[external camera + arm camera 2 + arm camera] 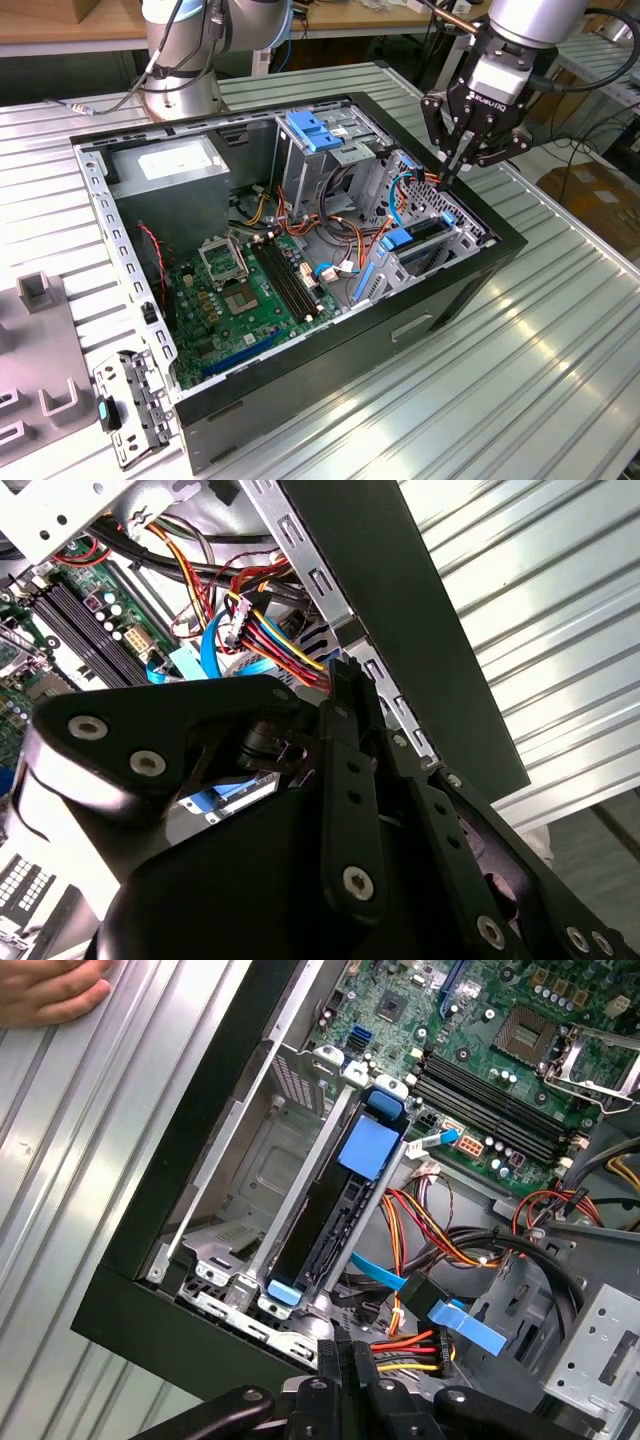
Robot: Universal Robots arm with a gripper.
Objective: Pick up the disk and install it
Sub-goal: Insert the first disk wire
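Ribbed metal table (560, 330) carries an open computer case (440, 300) holding a motherboard (250, 300) and cables. Its drive cage holds the disk (335, 1210), standing on edge. Above the cage's edge, the claw (452, 170) hangs empty, fingers pinched together.

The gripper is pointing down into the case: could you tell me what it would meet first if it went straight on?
Probably the bundle of coloured power cables just under the shut gripper, beside the disk seated in its bay; depth is hard to judge.
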